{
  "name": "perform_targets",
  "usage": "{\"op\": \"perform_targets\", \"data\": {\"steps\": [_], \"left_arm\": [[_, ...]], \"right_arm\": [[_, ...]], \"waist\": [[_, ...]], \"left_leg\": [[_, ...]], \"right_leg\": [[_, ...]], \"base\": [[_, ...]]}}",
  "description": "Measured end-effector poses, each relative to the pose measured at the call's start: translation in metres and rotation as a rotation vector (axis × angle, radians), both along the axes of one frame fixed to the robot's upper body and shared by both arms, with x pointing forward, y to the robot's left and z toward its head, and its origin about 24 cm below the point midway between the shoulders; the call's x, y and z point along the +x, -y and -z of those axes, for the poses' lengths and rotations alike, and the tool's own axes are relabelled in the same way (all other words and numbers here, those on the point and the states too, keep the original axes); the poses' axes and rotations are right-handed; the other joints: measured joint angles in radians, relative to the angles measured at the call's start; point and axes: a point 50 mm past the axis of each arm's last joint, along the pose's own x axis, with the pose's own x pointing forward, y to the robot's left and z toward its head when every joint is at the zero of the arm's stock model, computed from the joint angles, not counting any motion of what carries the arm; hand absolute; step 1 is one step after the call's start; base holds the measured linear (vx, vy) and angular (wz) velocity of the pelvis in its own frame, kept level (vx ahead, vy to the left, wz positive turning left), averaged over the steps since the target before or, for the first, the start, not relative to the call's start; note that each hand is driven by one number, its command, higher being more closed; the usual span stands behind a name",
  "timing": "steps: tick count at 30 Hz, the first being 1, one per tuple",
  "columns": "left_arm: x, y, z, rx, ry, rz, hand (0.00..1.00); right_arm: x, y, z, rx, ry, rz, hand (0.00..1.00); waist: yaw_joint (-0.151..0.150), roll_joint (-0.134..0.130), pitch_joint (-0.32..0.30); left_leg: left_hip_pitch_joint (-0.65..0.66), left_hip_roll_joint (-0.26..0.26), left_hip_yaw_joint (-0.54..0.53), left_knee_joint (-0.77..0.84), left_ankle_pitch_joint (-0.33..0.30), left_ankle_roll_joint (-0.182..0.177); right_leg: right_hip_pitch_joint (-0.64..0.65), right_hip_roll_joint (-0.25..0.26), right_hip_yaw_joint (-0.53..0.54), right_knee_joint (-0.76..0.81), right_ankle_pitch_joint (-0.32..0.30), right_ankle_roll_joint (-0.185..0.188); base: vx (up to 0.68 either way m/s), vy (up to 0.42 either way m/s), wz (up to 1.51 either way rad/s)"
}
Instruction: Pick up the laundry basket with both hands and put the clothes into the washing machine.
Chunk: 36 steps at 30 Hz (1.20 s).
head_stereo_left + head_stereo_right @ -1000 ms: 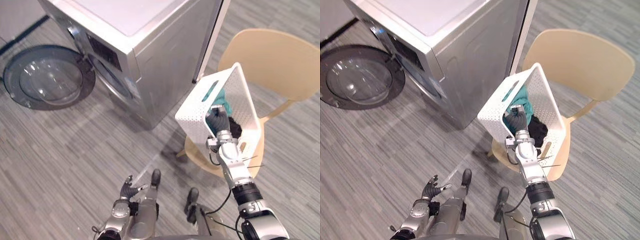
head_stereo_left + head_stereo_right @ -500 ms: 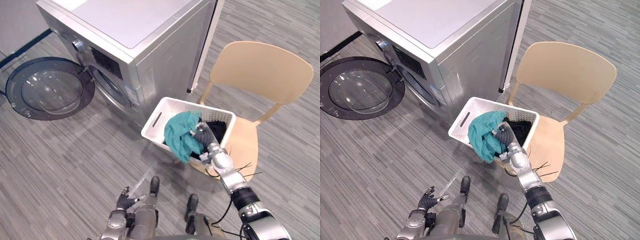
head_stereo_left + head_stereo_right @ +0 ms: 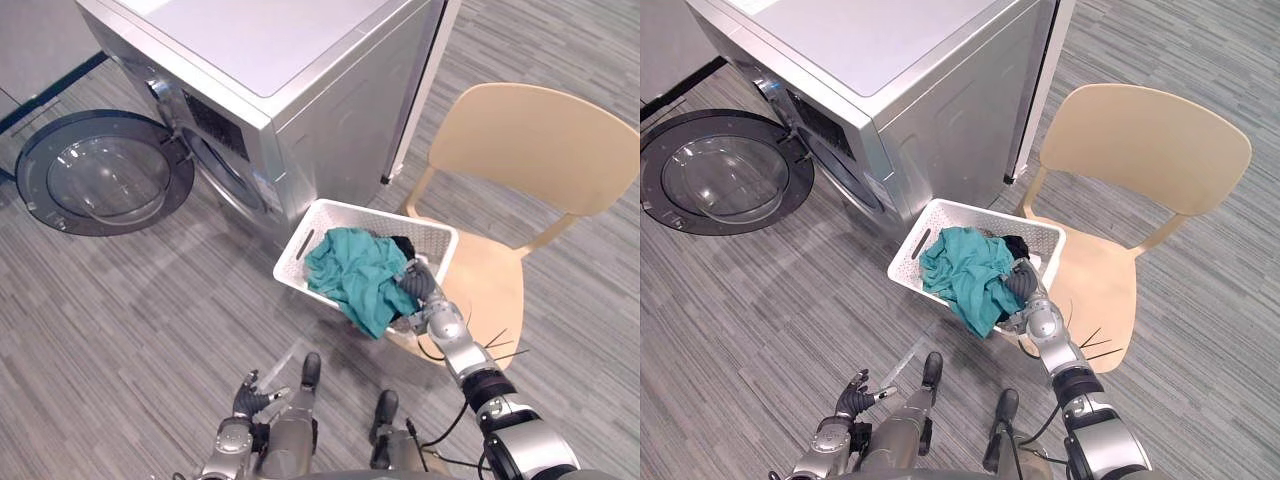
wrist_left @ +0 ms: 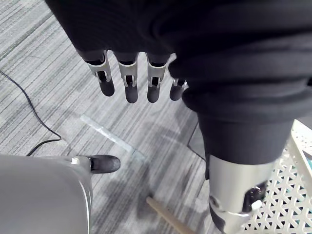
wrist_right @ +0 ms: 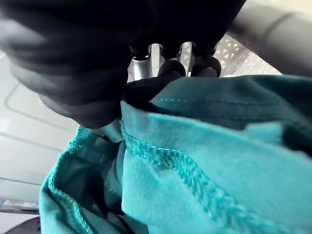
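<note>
While my right hand (image 3: 425, 290) sits buried in teal cloth (image 3: 355, 275) at the rim of the laundry basket (image 3: 370, 207), can't tell what it grips; my slack left hand (image 3: 250, 393), well apart, should take the opposite side first.

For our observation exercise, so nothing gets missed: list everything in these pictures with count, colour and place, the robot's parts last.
Washer: one, silver, upper left.
Door: one, dark with glass, swung open, far left.
Basket: one, white, between washer and chair, at the seat's front.
Teal cloth: one, draped over the basket's near rim.
Dark cloth: one, black, inside the basket.
Chair: one, beige, right.
Floor: grey, striped.
Left hand: one, silver, low above the floor, open, empty.
Right hand: one, silver, at the basket's near rim, fingers curled in the teal cloth.
</note>
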Motion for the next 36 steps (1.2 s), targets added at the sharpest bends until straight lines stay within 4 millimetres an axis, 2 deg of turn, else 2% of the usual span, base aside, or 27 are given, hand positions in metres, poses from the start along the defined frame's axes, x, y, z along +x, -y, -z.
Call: {"op": "perform_targets", "data": {"steps": [8, 12, 18, 23, 28, 34, 36], "left_arm": [[0.0, -0.001, 0.0, 0.001, 0.001, -0.001, 0.0], [0.0, -0.001, 0.0, 0.001, -0.001, -0.003, 0.0], [-0.002, -0.001, 0.001, 0.001, -0.007, -0.005, 0.0], [-0.003, -0.008, 0.0, 0.005, -0.007, -0.039, 0.0], [-0.003, -0.01, 0.0, 0.01, -0.007, -0.038, 0.0], [-0.004, -0.01, 0.0, 0.009, -0.009, -0.038, 0.0], [-0.004, -0.01, 0.0, 0.009, -0.009, -0.038, 0.0]], "right_arm": [[-0.001, 0.017, 0.002, 0.056, -0.001, 0.108, 1.0], [-0.003, 0.034, 0.002, 0.095, 0.003, 0.191, 1.0], [-0.017, 0.066, 0.008, 0.106, -0.011, 0.3, 1.0], [-0.024, 0.078, 0.012, 0.092, -0.033, 0.335, 1.0], [-0.027, 0.087, 0.011, 0.088, -0.034, 0.367, 1.0], [-0.028, 0.094, 0.012, 0.058, -0.054, 0.377, 1.0], [-0.031, 0.098, 0.015, 0.049, -0.072, 0.387, 1.0]], "waist": [[-0.002, -0.002, 0.017], [-0.003, -0.002, 0.017], [-0.008, -0.003, 0.017], [-0.032, -0.003, 0.017], [-0.035, -0.002, 0.018], [-0.06, 0.002, 0.02], [-0.06, 0.004, 0.021]], "left_leg": [[0.003, 0.0, 0.009, 0.0, -0.002, -0.002], [0.016, 0.001, 0.024, 0.0, -0.002, 0.002], [0.045, 0.002, 0.06, 0.0, -0.018, 0.019], [0.054, -0.002, 0.08, 0.0, -0.026, 0.023], [0.069, -0.002, 0.11, 0.0, -0.038, 0.021], [0.075, -0.006, 0.117, 0.001, -0.04, 0.023], [0.08, -0.007, 0.118, 0.002, -0.04, 0.023]], "right_leg": [[0.0, -0.001, 0.006, 0.0, 0.0, 0.0], [0.006, -0.002, 0.022, 0.0, 0.0, 0.0], [0.019, -0.004, 0.055, 0.0, -0.003, 0.006], [0.018, -0.01, 0.076, 0.001, -0.003, 0.008], [0.019, -0.013, 0.103, 0.001, -0.001, 0.01], [0.021, -0.018, 0.111, 0.001, -0.005, 0.015], [0.026, -0.019, 0.112, 0.001, -0.006, 0.016]], "base": [[0.01, 0.0, -0.01], [0.03, -0.002, -0.09], [0.03, 0.004, -0.16], [0.05, 0.006, -0.11], [0.07, -0.001, -0.16], [0.06, 0.001, -0.03], [0.05, 0.006, 0.0]]}}
